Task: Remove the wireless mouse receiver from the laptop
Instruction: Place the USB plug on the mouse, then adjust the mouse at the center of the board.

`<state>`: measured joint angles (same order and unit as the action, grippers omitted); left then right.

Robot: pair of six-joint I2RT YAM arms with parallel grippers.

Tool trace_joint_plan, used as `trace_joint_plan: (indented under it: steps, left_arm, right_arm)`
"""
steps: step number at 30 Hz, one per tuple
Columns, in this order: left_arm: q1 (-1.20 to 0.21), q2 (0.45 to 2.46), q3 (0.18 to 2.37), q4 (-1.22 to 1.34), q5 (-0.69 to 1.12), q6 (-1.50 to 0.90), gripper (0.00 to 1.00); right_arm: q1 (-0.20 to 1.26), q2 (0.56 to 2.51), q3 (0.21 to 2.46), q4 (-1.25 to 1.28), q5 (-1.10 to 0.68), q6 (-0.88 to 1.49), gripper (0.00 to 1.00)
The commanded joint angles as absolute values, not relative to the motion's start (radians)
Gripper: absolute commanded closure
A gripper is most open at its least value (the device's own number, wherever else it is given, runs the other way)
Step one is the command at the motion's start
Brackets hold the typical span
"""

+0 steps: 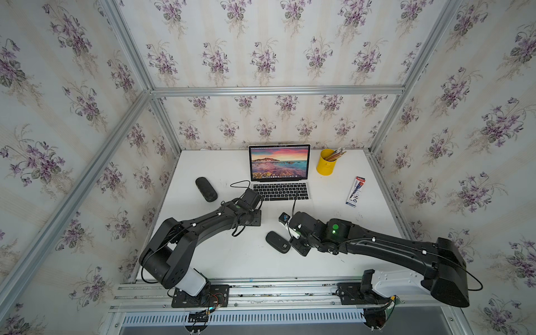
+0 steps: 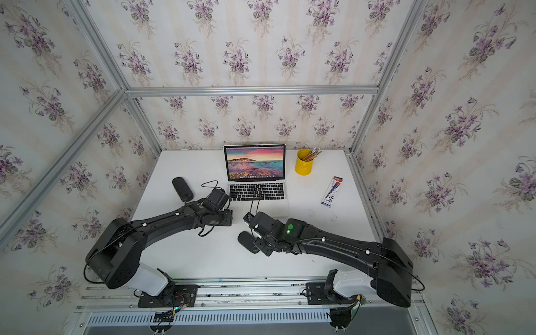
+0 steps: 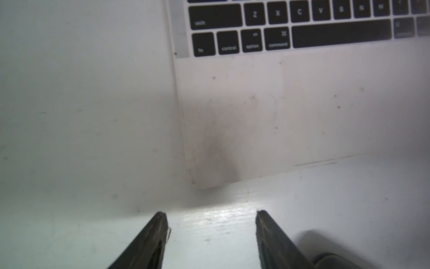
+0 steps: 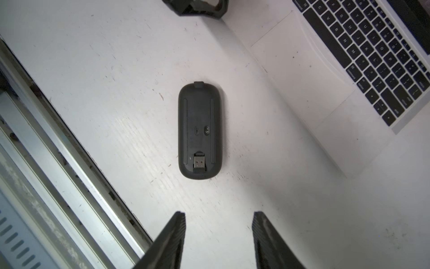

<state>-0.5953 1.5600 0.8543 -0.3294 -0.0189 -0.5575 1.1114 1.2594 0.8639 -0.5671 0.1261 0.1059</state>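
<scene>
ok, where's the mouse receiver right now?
In the right wrist view, the receiver lies in the slot of the upturned mouse, on the robot's side of the laptop, near the right gripper.

Bench (image 1: 232,261) is free in front between the arm bases and down the right side, where only the pen pack (image 1: 355,192) and yellow pencil cup (image 1: 325,164) sit, only the pack well apart from the laptop (image 1: 280,191). Laptop's left edge is crowded: left arm (image 1: 203,220) ends right at its front-left corner, black case (image 1: 206,189) further left. Upturned mouse (image 4: 200,130) lies on bare bench before the laptop with room all round; right arm (image 1: 377,243) fingers (image 4: 176,233) stand apart just short of it.
</scene>
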Motion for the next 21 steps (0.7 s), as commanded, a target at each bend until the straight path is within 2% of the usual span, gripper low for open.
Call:
trace_joint_plan:
  steps: [1, 3, 6, 9, 15, 17, 19, 21]
  left_arm:
    - [-0.620, 1.576, 0.853, -0.229, 0.078, -0.525, 0.33]
    - [-0.634, 1.580, 0.854, -0.181, 0.149, -0.469, 0.28]
    - [-0.646, 1.563, 0.872, -0.162, 0.249, -0.346, 0.12]
    - [-0.667, 1.509, 0.902, -0.225, 0.195, -0.229, 0.00]
    - [-0.672, 1.304, 0.948, -0.265, 0.134, 0.078, 0.01]
    - [-0.673, 1.242, 0.909, -0.206, 0.201, 0.267, 0.01]
    - [-0.678, 1.178, 0.840, -0.137, 0.308, 0.558, 0.01]
    - [-0.677, 1.155, 0.820, -0.126, 0.333, 0.760, 0.01]
  right_arm:
    - [1.112, 1.223, 0.777, -0.332, 0.063, 0.195, 0.51]
    - [1.112, 1.210, 0.732, -0.291, 0.041, 0.232, 0.51]
    - [1.112, 1.187, 0.705, -0.292, 0.036, 0.245, 0.52]
    - [1.112, 1.127, 0.691, -0.308, 0.053, 0.226, 0.52]
    - [1.102, 0.913, 0.691, -0.339, 0.135, 0.133, 0.51]
    - [1.091, 0.829, 0.698, -0.344, 0.198, 0.113, 0.51]
    - [1.085, 0.733, 0.685, -0.319, 0.264, 0.100, 0.51]
    - [1.083, 0.651, 0.661, -0.289, 0.300, 0.098, 0.50]
